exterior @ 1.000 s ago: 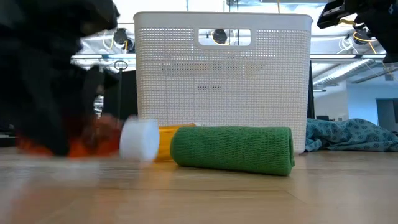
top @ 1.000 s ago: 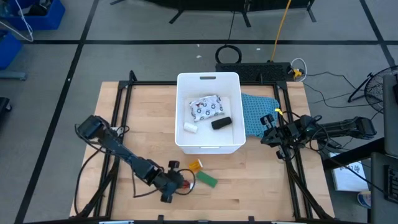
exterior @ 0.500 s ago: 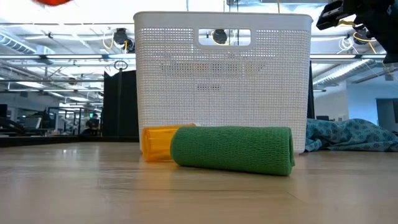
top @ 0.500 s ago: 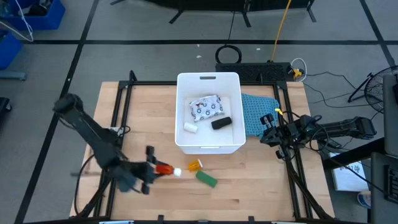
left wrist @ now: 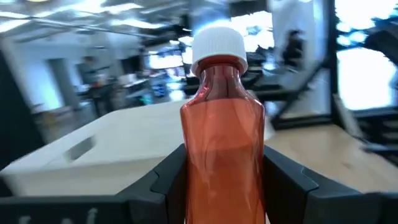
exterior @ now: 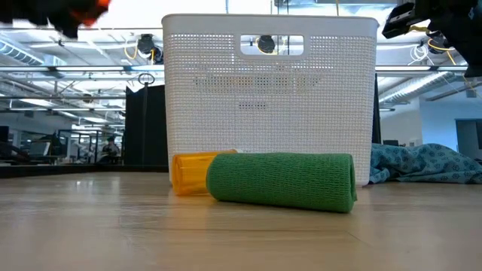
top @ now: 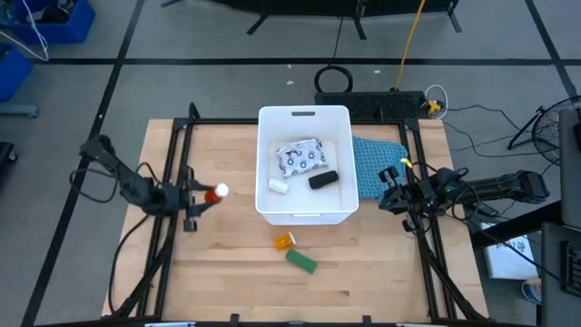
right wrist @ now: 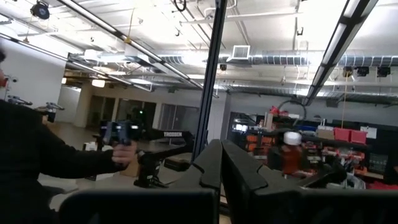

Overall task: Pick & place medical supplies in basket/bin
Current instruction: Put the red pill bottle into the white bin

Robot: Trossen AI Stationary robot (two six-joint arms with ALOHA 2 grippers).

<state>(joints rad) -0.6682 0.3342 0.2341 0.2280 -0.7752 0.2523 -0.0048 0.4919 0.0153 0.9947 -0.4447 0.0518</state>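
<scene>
My left gripper hovers above the table's left part, left of the white bin, shut on the red tube with its white cap. In the bin lie the white dark-printed packet, the black oblong and the small white roll. The orange vial and the green bar lie on their sides on the table near the bin's near wall. My right gripper waits shut at the table's right edge. My left gripper pinches the red tube's body between its two fingers, one on each side. The fingers come level from the table's left, across the tube. The tube is lifted clear and roughly upright, its white cap pointing up.
A blue-green mesh cloth lies right of the bin, under my right arm. Black frame rails run along the table's left and right sides. Bare wood shows between my left gripper and the bin. A person's sleeve and hand show in the room.
My left gripper, holding the red tube, has risen from the table beside the orange vial and swung toward the table's left and far side, ending left of the bin. The tube is lifted clear. The vial and green bar stayed where they were.
</scene>
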